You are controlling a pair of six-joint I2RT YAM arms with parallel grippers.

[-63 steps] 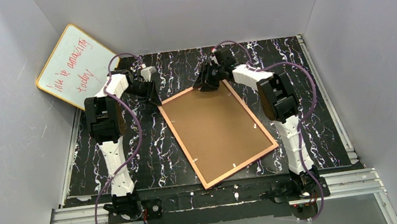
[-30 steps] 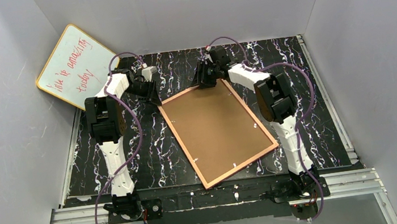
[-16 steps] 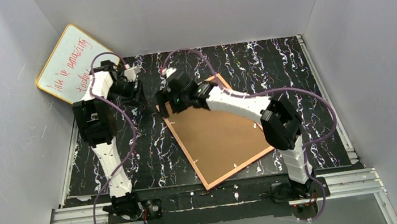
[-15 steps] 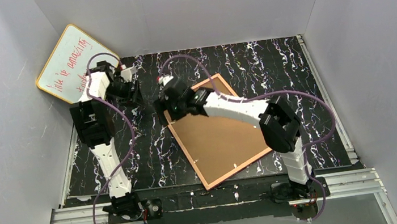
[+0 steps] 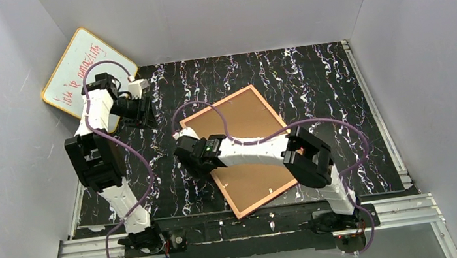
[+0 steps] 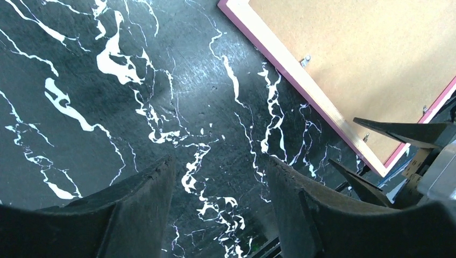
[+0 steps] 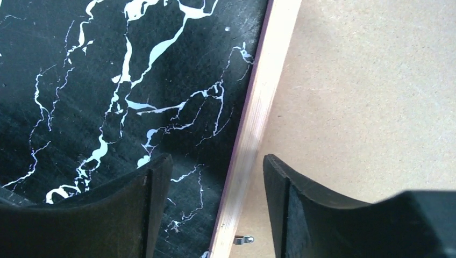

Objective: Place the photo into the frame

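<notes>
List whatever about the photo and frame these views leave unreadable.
- The photo: in no view; whether it lies under the backing board cannot be told.
- The frame front: face down, hidden in all views.
- Whiteboard writing: top view, partly behind the left arm.
</notes>
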